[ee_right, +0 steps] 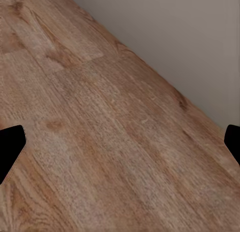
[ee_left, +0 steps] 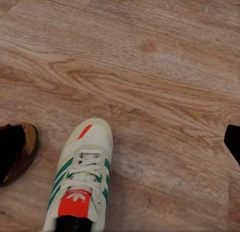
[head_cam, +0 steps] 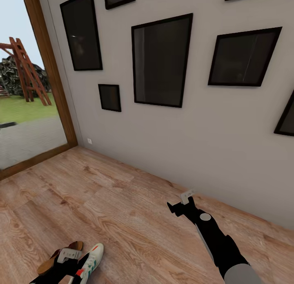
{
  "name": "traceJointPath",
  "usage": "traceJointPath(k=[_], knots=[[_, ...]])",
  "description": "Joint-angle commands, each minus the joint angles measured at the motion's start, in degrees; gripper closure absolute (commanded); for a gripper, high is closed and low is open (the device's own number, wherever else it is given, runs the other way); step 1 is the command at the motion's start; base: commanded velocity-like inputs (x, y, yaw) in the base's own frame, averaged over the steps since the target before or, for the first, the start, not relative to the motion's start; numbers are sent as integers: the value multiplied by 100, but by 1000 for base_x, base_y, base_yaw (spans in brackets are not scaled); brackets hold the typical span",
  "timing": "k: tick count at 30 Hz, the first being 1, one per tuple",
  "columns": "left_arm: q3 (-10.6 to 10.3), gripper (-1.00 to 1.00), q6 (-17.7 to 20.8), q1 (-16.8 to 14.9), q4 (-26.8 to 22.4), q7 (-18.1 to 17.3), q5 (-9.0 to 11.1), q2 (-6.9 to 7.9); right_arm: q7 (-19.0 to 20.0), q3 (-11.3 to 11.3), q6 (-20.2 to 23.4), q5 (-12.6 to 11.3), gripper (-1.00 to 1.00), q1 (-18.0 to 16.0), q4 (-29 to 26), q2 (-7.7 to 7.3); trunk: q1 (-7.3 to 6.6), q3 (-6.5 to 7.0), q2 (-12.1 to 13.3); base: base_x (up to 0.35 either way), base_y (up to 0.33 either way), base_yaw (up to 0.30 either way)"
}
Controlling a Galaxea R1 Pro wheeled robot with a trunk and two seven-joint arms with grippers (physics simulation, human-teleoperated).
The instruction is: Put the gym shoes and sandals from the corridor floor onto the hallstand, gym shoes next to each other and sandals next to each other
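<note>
Gym shoe [head_cam: 92, 260] beside sandal [head_cam: 57, 257] on open floor [head_cam: 122, 210]

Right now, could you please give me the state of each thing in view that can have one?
Gym shoe: upright on the floor, not on any rack.
Sandal: on the floor beside the shoe, partly hidden.
Left gripper: above the shoe, open.
Right gripper: over bare floor, open and empty.

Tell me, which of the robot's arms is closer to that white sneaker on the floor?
The left. Its gripper hangs right over the sneaker, by a brown sandal. The right gripper is well off to the other side, above bare floor near the wall.
</note>
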Motion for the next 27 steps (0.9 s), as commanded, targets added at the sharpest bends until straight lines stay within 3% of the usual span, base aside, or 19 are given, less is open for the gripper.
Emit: traceJointPath(k=[1,5,16,27], knots=[[44,-100,-31,-7,6,-29,-60,-5,21,1,29,58,-100,-2,-11,-2,-1,-6,-2,0,257,0],[47,-100,-46,-8,0,-29,-60,-9,20,1,29,58,-100,-2,-12,-2,-1,-6,-2,0,224,0],[51,-100,-51,-8,-2,-29,-60,-9,20,1,29,58,-100,-2,-4,-2,-1,-6,-2,0,32,0],[52,-100,-54,-8,-2,-29,-60,-9,18,5,29,58,-100,-2,-4,-2,-1,-6,-2,0,241,0]])
